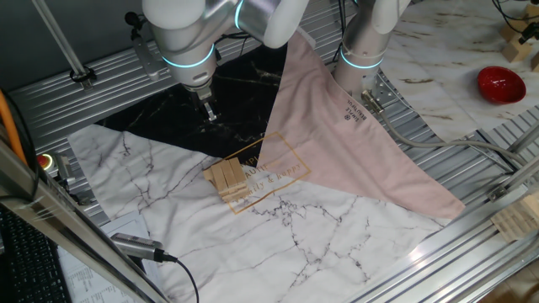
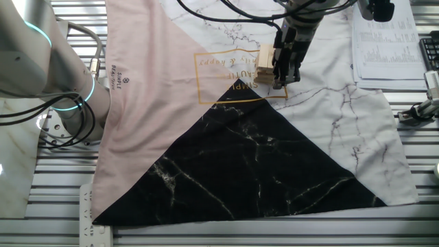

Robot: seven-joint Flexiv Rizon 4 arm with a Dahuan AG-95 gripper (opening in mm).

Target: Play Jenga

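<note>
two raised fixed cameras, angled down from opposite table sides, both covering the patterned cloth (image 1: 278, 219)

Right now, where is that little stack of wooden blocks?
The Jenga stack sits mid-table on the cloth's gold-printed square, where pink, white and black patches meet. The claw hangs above the black patch, apart from it.

The counter (image 1: 472, 151) is a bed of ribbed silver aluminium rails, showing bare along its edges. Over most of it lies a patterned cloth (image 1: 320, 244) in three fields: white marble, black marble and plain pale pink, with gold lettering in a thin gold frame near the middle. Past one corner sits a second marble-look surface (image 1: 438, 59) carrying a red bowl-like object (image 1: 502, 84). Printed paper sheets (image 2: 384, 41) rest at another edge, beside black cables (image 2: 68, 123). A pale slatted wooden piece (image 1: 518, 220) sits on the rails. Light is even and soft.
</note>
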